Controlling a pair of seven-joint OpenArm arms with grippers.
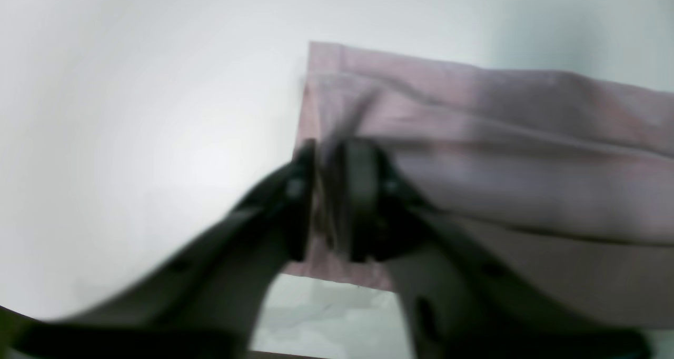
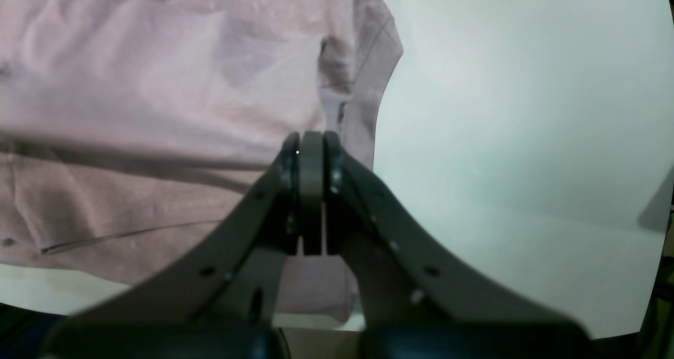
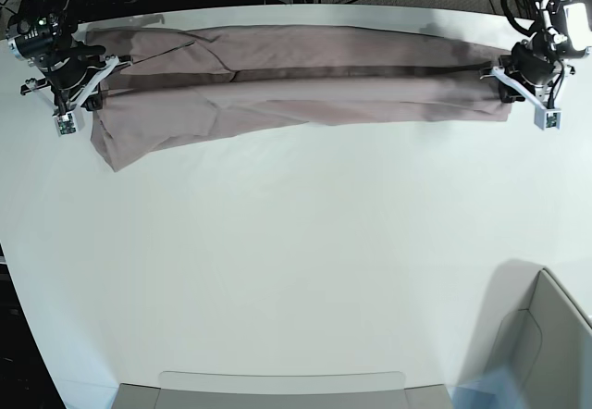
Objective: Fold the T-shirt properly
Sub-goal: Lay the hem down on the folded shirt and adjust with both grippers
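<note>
Spanning the white table [image 3: 305,242] crosswise at its robot-side edge, the dusty pink cotton T-shirt [image 3: 333,50] lies between the black grippers: left [image 1: 337,201] spread at one end, right [image 2: 311,190] closed on the other.

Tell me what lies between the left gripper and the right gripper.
The T-shirt: the base view shows it spanning the stretch from the left gripper to the right gripper, in long, lengthwise folds.
</note>
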